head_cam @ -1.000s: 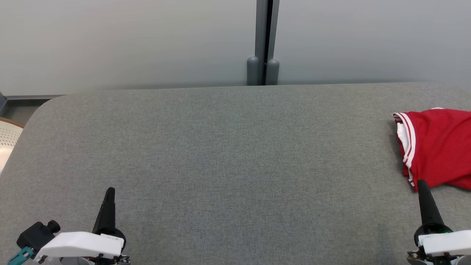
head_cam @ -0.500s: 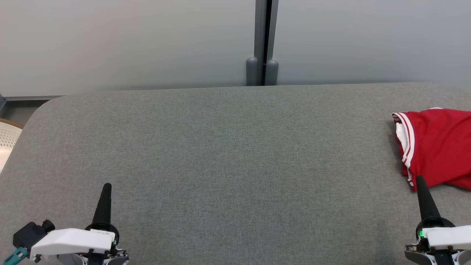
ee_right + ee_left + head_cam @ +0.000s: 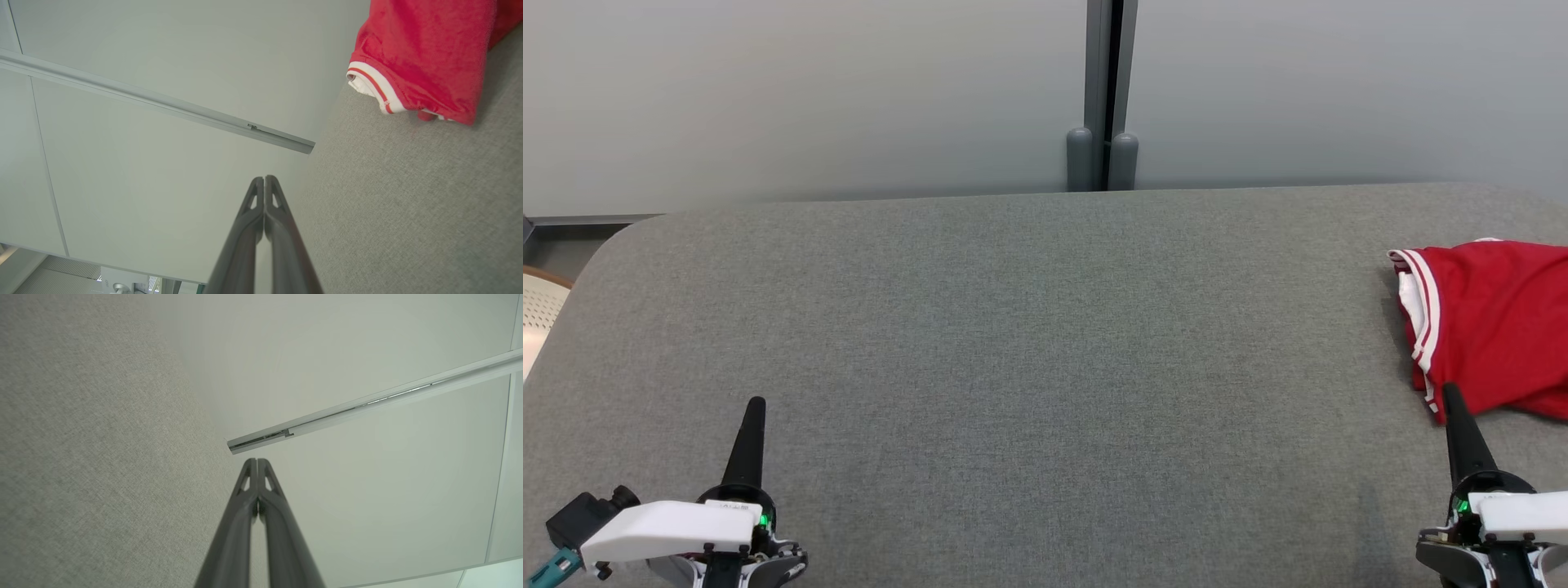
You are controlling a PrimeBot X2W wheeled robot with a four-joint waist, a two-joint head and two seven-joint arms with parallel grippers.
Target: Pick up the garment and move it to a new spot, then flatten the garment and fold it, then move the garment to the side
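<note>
The red garment (image 3: 1494,327) lies in a folded-looking heap at 3 o'clock, at the grey bench's (image 3: 1045,343) edge. The right pincer (image 3: 1450,392) at 5 o'clock, near it, and the left pincer (image 3: 756,402) at 7 o'clock are clenched and empty. The task looks essentially done.

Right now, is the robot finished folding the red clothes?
Hard to say. The red garment lies in a compact bundle at the right edge of the grey table, so folding and setting aside may be done, or nothing begun. In hand: nothing; the left gripper and right gripper are shut and empty. If done, nothing is left.
</note>
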